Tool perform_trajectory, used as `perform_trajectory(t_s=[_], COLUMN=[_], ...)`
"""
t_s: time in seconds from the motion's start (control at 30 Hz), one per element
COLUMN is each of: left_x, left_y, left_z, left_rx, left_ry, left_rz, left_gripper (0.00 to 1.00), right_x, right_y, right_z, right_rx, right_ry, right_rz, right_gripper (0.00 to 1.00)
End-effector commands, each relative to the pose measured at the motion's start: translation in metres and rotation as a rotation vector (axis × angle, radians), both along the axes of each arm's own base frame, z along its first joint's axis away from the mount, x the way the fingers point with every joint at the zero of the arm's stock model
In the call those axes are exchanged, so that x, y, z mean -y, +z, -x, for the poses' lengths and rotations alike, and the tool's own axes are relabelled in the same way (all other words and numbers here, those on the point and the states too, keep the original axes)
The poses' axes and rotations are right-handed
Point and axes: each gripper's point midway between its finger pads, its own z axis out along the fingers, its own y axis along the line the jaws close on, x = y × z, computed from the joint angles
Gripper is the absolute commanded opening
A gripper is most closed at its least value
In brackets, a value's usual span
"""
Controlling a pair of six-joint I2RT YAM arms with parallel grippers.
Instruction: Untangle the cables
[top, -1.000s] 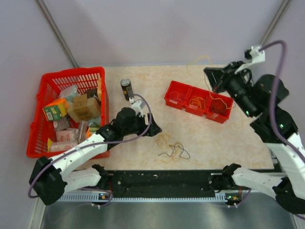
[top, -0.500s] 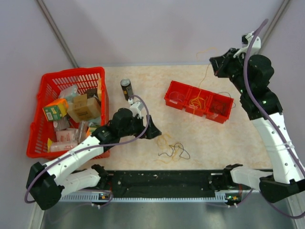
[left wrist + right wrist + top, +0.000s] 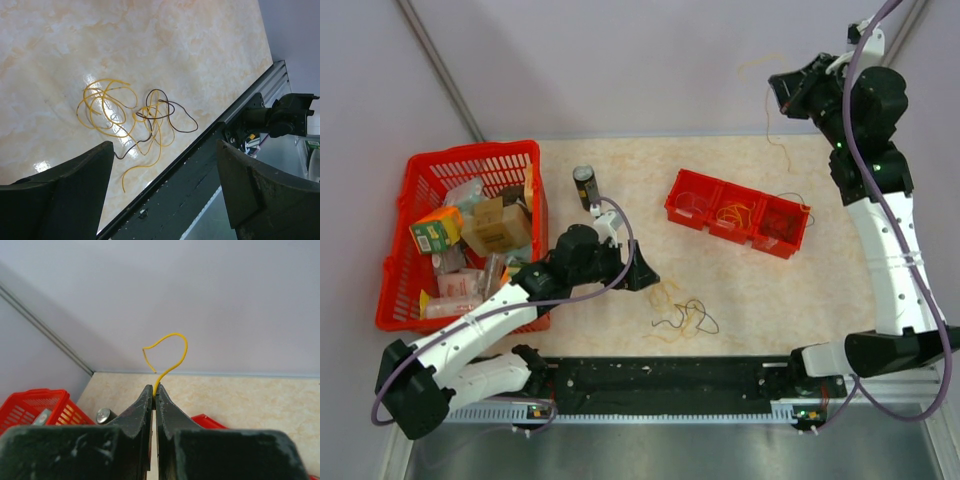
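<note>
A tangle of thin cables (image 3: pixel 678 314) lies on the table near the front edge. In the left wrist view it shows yellow loops (image 3: pixel 103 107) crossed by a dark brown wire (image 3: pixel 170 109). My left gripper (image 3: pixel 642 273) is open and empty, just left of and above the tangle, not touching it (image 3: pixel 165 192). My right gripper (image 3: pixel 782 92) is raised high at the back right. It is shut on one yellow wire (image 3: pixel 173 351), which curls above the fingertips (image 3: pixel 154 390) and hangs down faintly in the top view (image 3: pixel 769 125).
A red three-compartment tray (image 3: pixel 766 203) at mid right holds sorted wires. A red basket (image 3: pixel 415 175) of boxes and packets stands at the left. A dark cylinder (image 3: pixel 584 185) stands beside it. A black rail (image 3: pixel 192 185) runs along the front edge.
My right arm has swung back from over the red tray, carrying the yellow wire along. My left gripper has shifted only slightly.
</note>
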Motion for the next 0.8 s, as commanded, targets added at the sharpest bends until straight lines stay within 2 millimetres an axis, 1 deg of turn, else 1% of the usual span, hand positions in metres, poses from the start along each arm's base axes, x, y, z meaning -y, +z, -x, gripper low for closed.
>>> perform_trajectory(t_s=[0.0, 0.1, 0.2, 0.37, 0.43, 0.5, 0.6, 0.7, 0.77], left_x=[0.008, 0.009, 0.009, 0.011, 0.012, 0.012, 0.012, 0.011, 0.010], left_y=[0.017, 0.015, 0.011, 0.008, 0.009, 0.010, 0.010, 0.010, 0.009], left_z=[-0.005, -0.006, -0.006, -0.006, -0.005, -0.006, -0.005, -0.004, -0.004], left_rx=[0.042, 0.036, 0.025, 0.015, 0.017, 0.020, 0.021, 0.020, 0.023], left_ry=[-0.023, -0.025, -0.022, -0.027, -0.031, -0.031, -0.033, -0.037, -0.035], left_rz=[0.039, 0.036, 0.031, 0.035, 0.036, 0.037, 0.039, 0.037, 0.031], left_gripper=[0.87, 0.87, 0.86, 0.86, 0.86, 0.86, 0.86, 0.86, 0.86], right_x=[-0.003, -0.006, -0.007, -0.013, -0.012, -0.012, -0.011, -0.005, 0.000], right_y=[0.028, 0.021, 0.014, 0.008, -0.002, -0.017, -0.046, -0.080, -0.099], right_z=[-0.007, -0.017, -0.023, -0.023, -0.025, -0.025, -0.026, -0.026, -0.022], right_rx=[0.070, 0.048, 0.035, 0.030, 0.014, -0.004, -0.039, -0.098, -0.121], right_ry=[0.044, 0.059, 0.065, 0.098, 0.091, 0.084, 0.071, 0.038, 0.012], right_rz=[-0.045, -0.062, -0.073, -0.092, -0.100, -0.106, -0.114, -0.102, -0.088], right_gripper=[0.00, 0.00, 0.00, 0.00, 0.00, 0.00, 0.00, 0.00, 0.00])
